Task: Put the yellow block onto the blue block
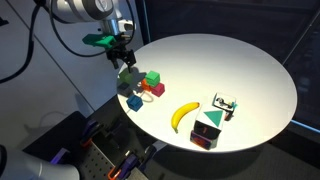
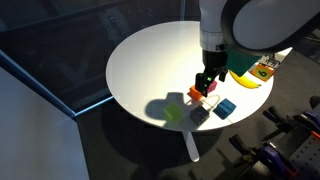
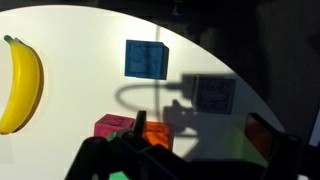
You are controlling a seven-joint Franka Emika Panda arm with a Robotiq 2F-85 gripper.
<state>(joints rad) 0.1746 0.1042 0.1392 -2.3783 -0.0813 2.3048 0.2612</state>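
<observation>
The blue block (image 1: 134,101) sits near the table's edge; it also shows in an exterior view (image 2: 224,108) and in the wrist view (image 3: 146,58). A cube in the arm's shadow (image 3: 212,95) looks dull grey-green; it appears to be the yellow block (image 1: 130,83), seen yellow-green in an exterior view (image 2: 175,112). My gripper (image 1: 125,62) hangs above the block cluster, also seen in an exterior view (image 2: 207,80). In the wrist view the gripper (image 3: 210,152) is open and empty, its fingers at the bottom edge.
A banana (image 1: 183,115) lies near the table's middle, at the left in the wrist view (image 3: 20,85). A green cube (image 1: 153,77) and pink (image 3: 113,125) and orange (image 3: 155,133) blocks crowd the cluster. Small boxes (image 1: 208,130) stand further along the round table (image 1: 240,70).
</observation>
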